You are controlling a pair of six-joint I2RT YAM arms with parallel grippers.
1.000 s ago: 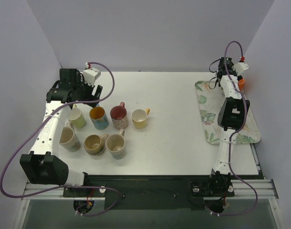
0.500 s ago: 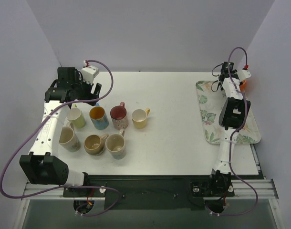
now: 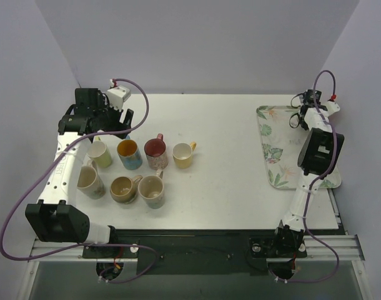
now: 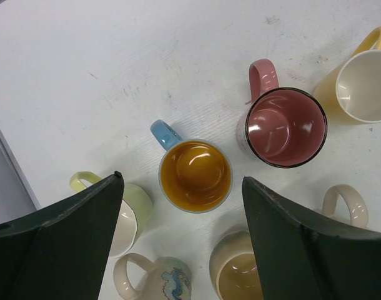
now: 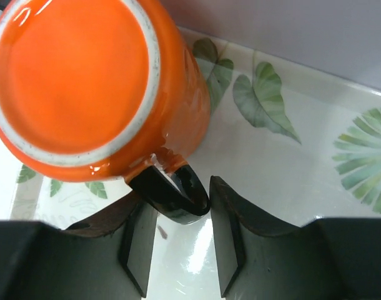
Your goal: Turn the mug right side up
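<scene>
An orange mug [image 5: 72, 81] with a black handle [image 5: 172, 190] is upside down, its unglazed base facing the right wrist camera, over the leaf-patterned tray [image 5: 290, 156]. My right gripper [image 5: 181, 203] is shut on the handle, one finger on each side. In the top view the right gripper [image 3: 309, 103] is at the tray's far end [image 3: 272, 150] and the mug is hidden behind the wrist. My left gripper [image 4: 181, 237] is open and empty, held above a group of upright mugs [image 3: 109, 125].
Several upright mugs stand at the table's left: a blue one with an amber inside [image 4: 195, 175], a pink one [image 4: 285, 127], a yellow one [image 4: 365, 84], a pale green one [image 4: 131, 215]. The side walls stand close to both arms.
My right wrist has swung right and slightly nearer along the tray's far end with the orange mug, which no longer shows in the top view. The left arm has barely moved.
</scene>
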